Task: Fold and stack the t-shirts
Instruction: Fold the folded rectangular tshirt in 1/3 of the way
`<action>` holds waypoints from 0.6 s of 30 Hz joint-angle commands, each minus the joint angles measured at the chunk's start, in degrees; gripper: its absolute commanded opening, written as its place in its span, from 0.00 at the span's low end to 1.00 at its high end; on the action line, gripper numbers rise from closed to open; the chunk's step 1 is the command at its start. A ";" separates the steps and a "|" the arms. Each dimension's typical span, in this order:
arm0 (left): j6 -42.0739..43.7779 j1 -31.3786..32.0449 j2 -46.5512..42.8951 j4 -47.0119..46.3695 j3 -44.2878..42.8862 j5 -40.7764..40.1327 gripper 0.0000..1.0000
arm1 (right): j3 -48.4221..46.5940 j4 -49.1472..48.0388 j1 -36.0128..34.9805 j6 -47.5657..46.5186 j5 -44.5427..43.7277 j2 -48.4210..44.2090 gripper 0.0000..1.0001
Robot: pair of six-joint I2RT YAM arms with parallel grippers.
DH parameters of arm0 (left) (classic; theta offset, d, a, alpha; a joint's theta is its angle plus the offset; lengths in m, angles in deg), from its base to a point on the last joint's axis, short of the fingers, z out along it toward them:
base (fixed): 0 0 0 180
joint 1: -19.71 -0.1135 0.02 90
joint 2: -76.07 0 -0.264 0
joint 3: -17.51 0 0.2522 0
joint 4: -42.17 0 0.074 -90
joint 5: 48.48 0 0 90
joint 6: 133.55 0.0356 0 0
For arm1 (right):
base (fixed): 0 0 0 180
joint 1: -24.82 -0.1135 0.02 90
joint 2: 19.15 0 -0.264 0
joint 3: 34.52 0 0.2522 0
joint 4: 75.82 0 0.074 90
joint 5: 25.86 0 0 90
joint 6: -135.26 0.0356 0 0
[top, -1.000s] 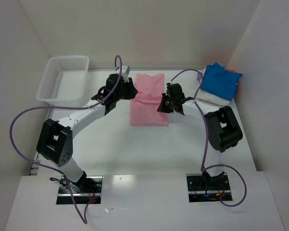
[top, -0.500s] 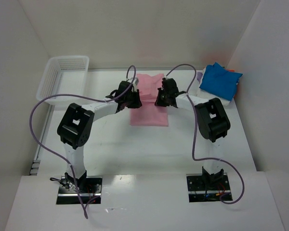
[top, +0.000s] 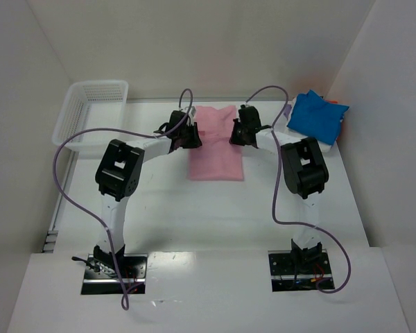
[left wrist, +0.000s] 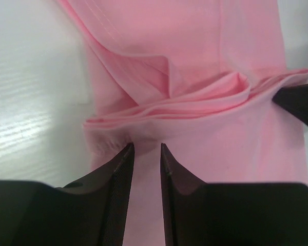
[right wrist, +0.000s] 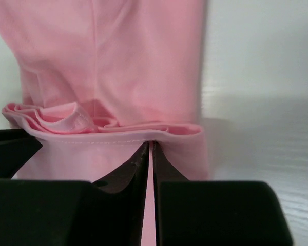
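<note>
The light pink t-shirt (top: 215,149) lies lengthwise at the table's middle, with a bunched fold edge (left wrist: 195,97) across its far half. My left gripper (top: 188,135) is at the shirt's left edge. Its jaws (left wrist: 146,146) stand apart over flat pink cloth, tips just short of the fold, gripping nothing. My right gripper (top: 241,132) is at the right edge, jaws (right wrist: 150,144) nearly together with the stitched hem (right wrist: 118,137) at their tips. A bright blue t-shirt (top: 319,116) lies folded on a pile at the far right.
A white mesh basket (top: 90,114) stands at the far left. White walls close in the table on three sides. Both arms reach far forward, their purple cables looping above them. Each wrist view shows the other gripper's dark finger at its edge.
The left gripper came down to the shirt, the right one moved toward the far side along the shirt's edge, and the fold edge went with it. The right jaws have parted a sliver.
</note>
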 commanded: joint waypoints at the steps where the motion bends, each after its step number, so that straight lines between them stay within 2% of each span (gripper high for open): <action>1: 0.37 -0.85 1.78 -2.54 -3.63 1.16 0.36 | -3.98 -1.45 0.88 -1.74 -1.34 2.01 0.12; 11: 1.77 -0.86 4.84 -1.40 -7.24 -0.56 0.41 | -6.06 -0.93 0.88 -1.74 -0.48 5.90 0.13; 14: 3.02 -0.86 2.73 -1.40 -6.71 -2.76 0.44 | -6.06 -0.40 0.88 -2.45 -2.18 3.27 0.13; 18: 3.89 -2.26 -3.86 -0.79 -4.10 -4.64 0.53 | -4.88 0.21 1.41 -2.79 -3.27 -5.61 0.22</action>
